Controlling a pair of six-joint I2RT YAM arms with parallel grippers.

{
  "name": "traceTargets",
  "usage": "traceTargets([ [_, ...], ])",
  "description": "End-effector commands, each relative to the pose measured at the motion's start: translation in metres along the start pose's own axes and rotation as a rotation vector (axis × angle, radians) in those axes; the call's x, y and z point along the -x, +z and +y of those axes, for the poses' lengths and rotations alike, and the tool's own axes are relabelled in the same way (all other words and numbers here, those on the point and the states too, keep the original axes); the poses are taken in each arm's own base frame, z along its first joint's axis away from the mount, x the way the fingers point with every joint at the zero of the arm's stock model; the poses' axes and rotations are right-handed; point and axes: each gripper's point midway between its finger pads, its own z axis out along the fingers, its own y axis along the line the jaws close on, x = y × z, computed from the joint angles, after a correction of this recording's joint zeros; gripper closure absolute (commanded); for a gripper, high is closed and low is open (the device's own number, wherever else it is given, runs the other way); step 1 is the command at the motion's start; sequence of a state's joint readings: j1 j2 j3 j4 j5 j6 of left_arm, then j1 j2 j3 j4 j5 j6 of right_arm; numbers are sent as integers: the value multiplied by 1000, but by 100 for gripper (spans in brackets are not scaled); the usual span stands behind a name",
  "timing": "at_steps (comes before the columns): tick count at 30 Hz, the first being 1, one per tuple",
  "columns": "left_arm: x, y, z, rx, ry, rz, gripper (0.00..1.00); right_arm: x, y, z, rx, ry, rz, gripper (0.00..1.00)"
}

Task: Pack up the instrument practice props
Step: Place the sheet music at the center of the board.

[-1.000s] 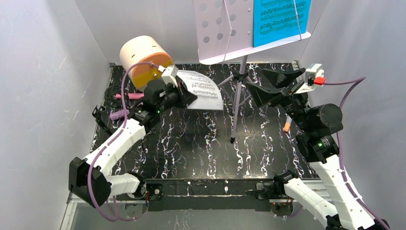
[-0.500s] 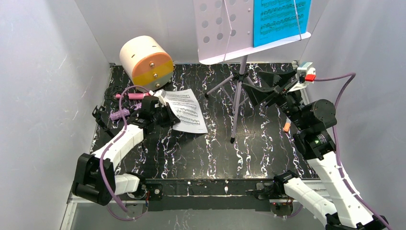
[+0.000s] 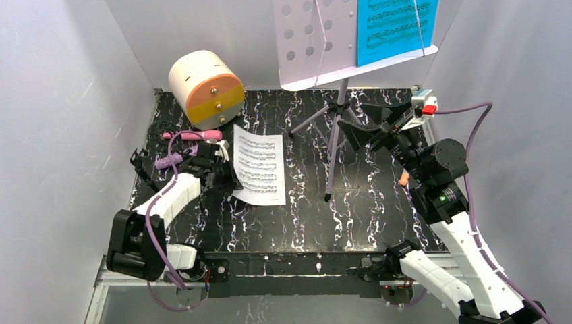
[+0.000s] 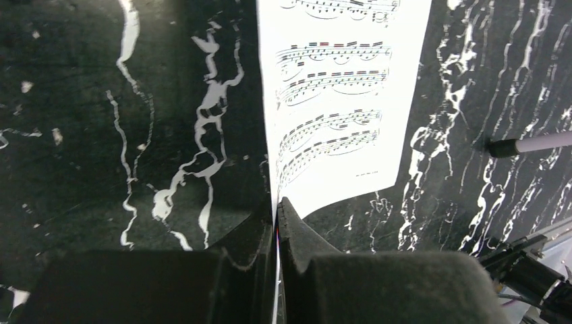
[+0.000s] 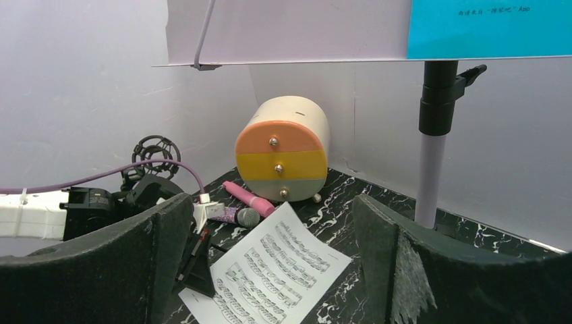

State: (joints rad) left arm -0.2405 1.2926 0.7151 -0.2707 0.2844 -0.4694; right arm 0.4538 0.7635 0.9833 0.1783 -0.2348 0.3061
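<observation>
Edge of page [image 4: 337, 135] between left jaws

I see a black, white-veined table [image 3: 303, 209]. A white sheet-music page [image 3: 260, 169] lies left of centre. In the upper left sits a cream cylinder box [image 3: 204, 86], and just below it a pink microphone [image 3: 189, 135] and a purple microphone [image 3: 164, 162]. The music rack's tripod [image 3: 333, 148] stands at mid-frame, with a small orange piece [image 3: 403, 179] to its right.
</observation>
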Motion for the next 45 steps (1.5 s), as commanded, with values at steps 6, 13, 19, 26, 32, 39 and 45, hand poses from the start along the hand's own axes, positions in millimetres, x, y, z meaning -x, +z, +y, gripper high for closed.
traceTargets([
  [6,-12,-14,39,145,-24,21,96,-5,0,-7,-17,-42,0,4],
  [13,-7,-21,52,213,0,-9,92,-16,1,-12,-34,-48,25,4],
  [19,2,-24,55,241,31,-29,79,-23,1,-17,-49,-51,44,3],
  [26,8,-17,52,228,38,-22,76,-37,-1,-25,-76,-54,72,2],
  [32,7,-5,49,200,38,23,75,-41,-2,-29,-91,-63,84,2],
  [39,8,-2,51,210,42,34,70,-47,-5,-37,-130,-86,104,1],
  [45,10,-4,51,217,54,31,61,-69,-10,-51,-180,-100,148,1],
])
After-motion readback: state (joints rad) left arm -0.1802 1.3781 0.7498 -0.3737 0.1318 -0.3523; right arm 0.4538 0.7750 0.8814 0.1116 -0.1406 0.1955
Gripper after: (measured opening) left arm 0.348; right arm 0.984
